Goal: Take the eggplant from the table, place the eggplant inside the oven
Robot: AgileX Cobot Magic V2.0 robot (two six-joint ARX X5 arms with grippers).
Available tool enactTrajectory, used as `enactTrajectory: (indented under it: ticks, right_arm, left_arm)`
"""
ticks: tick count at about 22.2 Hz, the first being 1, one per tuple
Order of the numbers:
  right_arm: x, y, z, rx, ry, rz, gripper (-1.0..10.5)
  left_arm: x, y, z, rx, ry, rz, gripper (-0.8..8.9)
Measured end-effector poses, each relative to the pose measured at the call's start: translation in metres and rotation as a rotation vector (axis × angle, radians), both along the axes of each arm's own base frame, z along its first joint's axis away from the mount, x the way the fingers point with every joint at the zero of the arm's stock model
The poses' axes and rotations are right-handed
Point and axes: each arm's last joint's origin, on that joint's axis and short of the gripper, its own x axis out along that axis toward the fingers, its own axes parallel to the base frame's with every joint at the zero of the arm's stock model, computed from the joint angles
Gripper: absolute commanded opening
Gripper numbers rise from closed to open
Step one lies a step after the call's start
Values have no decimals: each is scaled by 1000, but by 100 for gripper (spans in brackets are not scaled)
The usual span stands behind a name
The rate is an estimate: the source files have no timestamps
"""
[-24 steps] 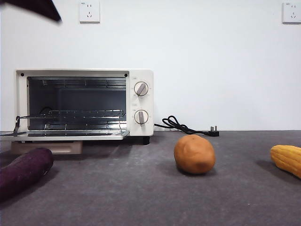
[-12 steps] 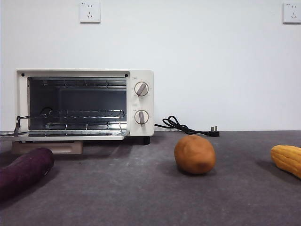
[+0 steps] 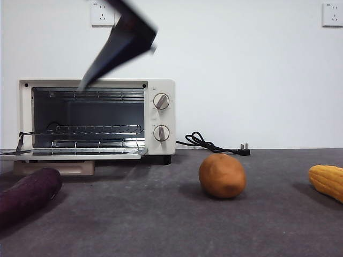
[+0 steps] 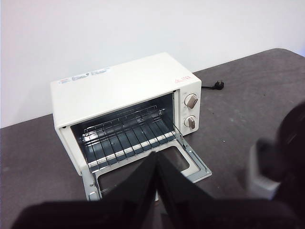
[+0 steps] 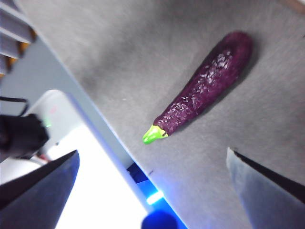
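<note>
The dark purple eggplant (image 3: 27, 195) lies on the grey table (image 3: 161, 219) at the near left, in front of the oven. In the right wrist view the eggplant (image 5: 205, 83) lies below my right gripper (image 5: 152, 152), whose jaws stand wide apart and empty, well above it. Its green stem end points to the table's edge. A blurred dark arm (image 3: 123, 37) hangs above the cream-white oven (image 3: 161, 85); it looks like the right one. The oven door (image 3: 75, 155) lies open and flat. High in front of the oven (image 4: 119, 81), my left gripper (image 4: 155, 157) is shut and empty.
An orange-brown potato (image 3: 222, 175) sits mid-table and a yellow corn cob (image 3: 327, 182) at the far right. The oven's black cord (image 3: 206, 143) trails along the wall behind the potato. The table's edge (image 5: 112, 138) runs close to the eggplant's stem.
A dark blurred arm has swung into the front view from the top, above the oven. The black tip at the top left corner went out of view. Eggplant, potato and corn have not moved.
</note>
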Motion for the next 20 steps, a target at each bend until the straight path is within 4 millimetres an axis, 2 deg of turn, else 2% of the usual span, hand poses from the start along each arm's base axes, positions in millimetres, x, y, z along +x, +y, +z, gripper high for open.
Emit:
enactTrajectory:
  ticks: [3,9,15,18,20]
  right_arm:
    - [-3,20,-27,-39,5,-35,566]
    - [-10,47,-69,-80,39,-125,565]
    - [-9,54,-87,-105,29,-230,562]
    - [-8,58,-104,-140,47,-246,561]
    - [-9,60,-110,-145,38,-256,465]
  left_arm:
    - [-2,0,-2,2,16,0,-6]
    - [-3,0,-4,15,35,-3,-6]
    - [-3,0,-4,21,32,-5,-6]
    - [-3,-1,-4,22,32,-27,-6]
    - [-4,-2,-4,22,32,-49,-6]
